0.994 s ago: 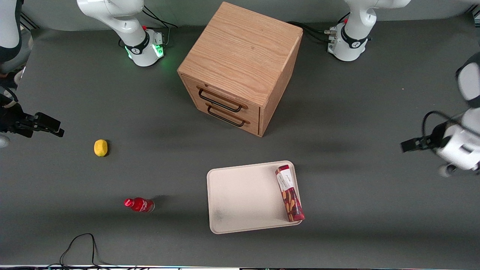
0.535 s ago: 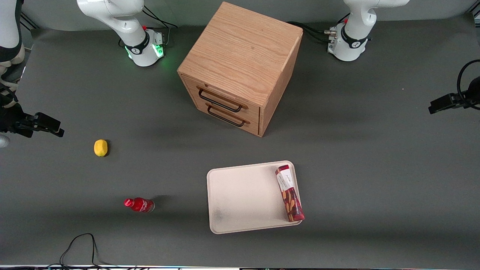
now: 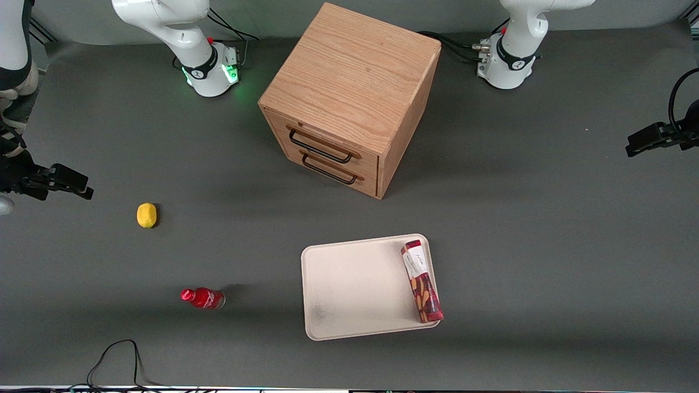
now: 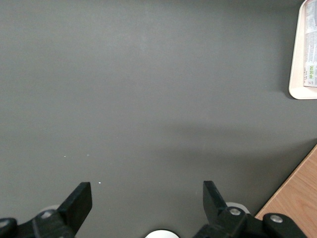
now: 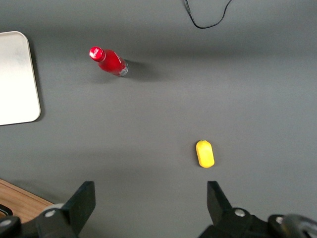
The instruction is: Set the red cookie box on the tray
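Claw (image 4: 146, 198) of mine is spread wide w/ nothing between the fingers (image 4: 79, 201), hanging above bare table (image 3: 546, 229) toward my own end, well apart from the tray (image 3: 349, 289). In the front view only its dark tip (image 3: 652, 139) pokes in at the frame edge, about level w/ the cabinet (image 3: 349, 98).

Box (image 3: 421, 281) lies flat on the tray, along the rim nearest my end, white label end pointing toward the cabinet, cookie-picture end toward the front camera. That nearer end sits right at the tray's corner; can't tell if it's riding on the rim or just inside it. My wrist cam catches only a sliver of tray corner (image 4: 299, 74) w/ a bit of the label (image 4: 311, 54) on it.

So, as I judge it: the placing itself looks done. Box is on tray, I'm holding nothing and clear of it. Nothing obviously left, except maybe a nudge inward if that corner overhang matters.

Bottle (image 3: 203, 298) and lemon (image 3: 146, 215) sit toward the parked arm's end, no part in this.
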Controlling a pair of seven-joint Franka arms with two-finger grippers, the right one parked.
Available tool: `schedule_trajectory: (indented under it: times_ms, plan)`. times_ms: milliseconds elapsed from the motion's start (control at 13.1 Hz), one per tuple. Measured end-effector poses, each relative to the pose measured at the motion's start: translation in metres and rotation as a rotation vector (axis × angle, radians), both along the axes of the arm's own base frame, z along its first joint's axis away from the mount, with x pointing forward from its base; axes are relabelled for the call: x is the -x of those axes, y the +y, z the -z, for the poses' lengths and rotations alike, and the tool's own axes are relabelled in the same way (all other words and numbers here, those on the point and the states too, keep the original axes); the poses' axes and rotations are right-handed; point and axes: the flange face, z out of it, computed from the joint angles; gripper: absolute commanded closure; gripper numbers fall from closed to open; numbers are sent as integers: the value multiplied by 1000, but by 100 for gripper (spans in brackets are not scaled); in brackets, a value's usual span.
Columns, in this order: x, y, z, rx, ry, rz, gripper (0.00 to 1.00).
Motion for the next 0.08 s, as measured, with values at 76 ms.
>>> schedule_trajectory:
  times_ms: [76]
  plan:
    - [0, -4, -2, -2, -2, -1, 0]
